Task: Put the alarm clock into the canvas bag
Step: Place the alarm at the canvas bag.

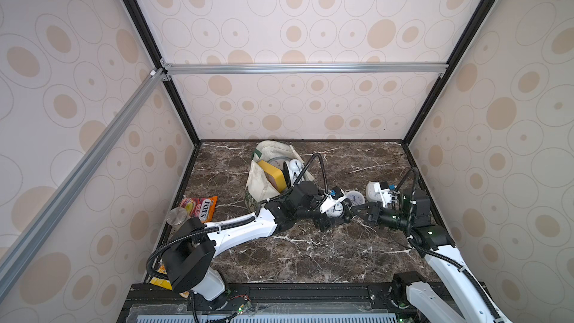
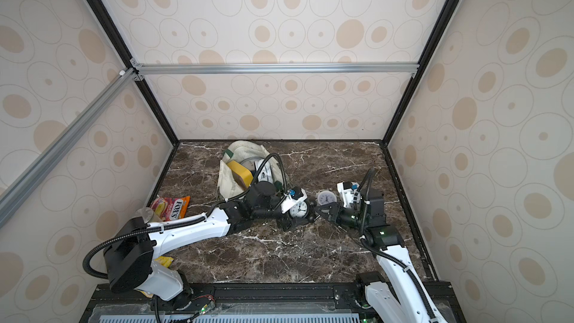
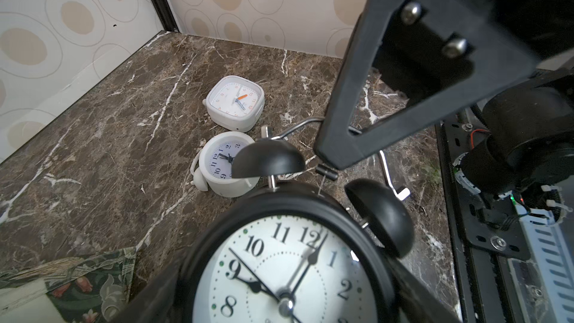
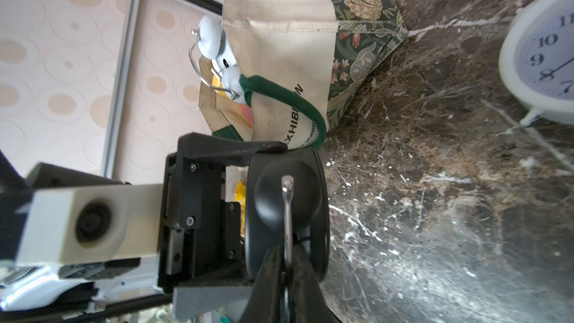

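Over the marble surface (image 1: 310, 259), the left end effector (image 1: 334, 214) clamps the black alarm clock (image 1: 334, 211), right end effector (image 1: 353, 209) pinched shut on its handle (image 4: 287, 212), near but not yet in the canvas bag (image 1: 259, 183).

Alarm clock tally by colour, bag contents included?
Black: 1, the black twin-bell clock
White: 3, the round clock, the square clock and the white twin-bell clock in the canvas bag
Total: 4
Not counted: a grey round rim in the bag, too hidden to identify.
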`<state>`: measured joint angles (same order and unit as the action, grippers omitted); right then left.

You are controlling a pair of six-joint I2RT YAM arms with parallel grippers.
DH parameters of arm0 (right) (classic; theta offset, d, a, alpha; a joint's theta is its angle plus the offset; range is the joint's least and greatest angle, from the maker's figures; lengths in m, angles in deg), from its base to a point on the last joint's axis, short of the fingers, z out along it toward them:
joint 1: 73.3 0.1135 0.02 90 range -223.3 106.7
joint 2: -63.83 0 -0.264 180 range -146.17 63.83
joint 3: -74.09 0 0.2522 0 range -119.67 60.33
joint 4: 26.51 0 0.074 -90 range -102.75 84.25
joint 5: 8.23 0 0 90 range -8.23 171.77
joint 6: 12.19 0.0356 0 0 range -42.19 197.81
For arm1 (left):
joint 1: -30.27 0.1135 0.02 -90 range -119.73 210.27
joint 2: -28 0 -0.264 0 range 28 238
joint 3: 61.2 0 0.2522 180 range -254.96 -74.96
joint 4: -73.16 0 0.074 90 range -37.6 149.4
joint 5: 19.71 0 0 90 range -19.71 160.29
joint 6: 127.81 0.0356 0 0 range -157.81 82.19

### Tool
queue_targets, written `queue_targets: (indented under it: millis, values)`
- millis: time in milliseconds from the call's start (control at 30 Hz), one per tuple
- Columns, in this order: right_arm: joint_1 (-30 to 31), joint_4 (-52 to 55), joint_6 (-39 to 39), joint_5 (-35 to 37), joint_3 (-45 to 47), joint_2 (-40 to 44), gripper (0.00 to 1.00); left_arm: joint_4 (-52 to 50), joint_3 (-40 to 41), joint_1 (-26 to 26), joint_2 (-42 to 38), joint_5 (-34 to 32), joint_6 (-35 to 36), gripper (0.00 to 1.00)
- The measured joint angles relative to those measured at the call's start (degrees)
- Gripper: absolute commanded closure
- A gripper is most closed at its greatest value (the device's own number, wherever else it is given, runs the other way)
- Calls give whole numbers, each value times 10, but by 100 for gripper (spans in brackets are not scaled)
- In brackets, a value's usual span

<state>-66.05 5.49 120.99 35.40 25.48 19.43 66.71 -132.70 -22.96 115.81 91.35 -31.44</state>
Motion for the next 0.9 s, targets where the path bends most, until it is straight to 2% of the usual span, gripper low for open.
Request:
queue_targets:
  millis: [67,100,333,467,633,733,800,900]
  values:
    - [2,-7,0,0,0,-5,100,0,0,1,0,-1,-1,13]
    - [2,-10,1,0,0,-7,100,0,0,1,0,-1,-2,2]
    - [6,-16,2,10,-13,-13,100,8,2,3,-8,-19,-18,1]
    - [7,-18,0,33,-51,-38,100,5,11,17,-68,-54,-51,2]
    - [18,-46,1,48,-109,-99,100,-13,10,50,-191,-139,-90,2]
    - [63,-60,-1,64,-158,-148,100,-40,10,57,-256,-215,-112,2]
    - [100,-71,-2,70,-196,-180,100,-75,2,63,-275,-266,-129,2]
    - [145,-92,-4,75,-255,-233,100,-130,-19,95,-260,-326,-160,2]
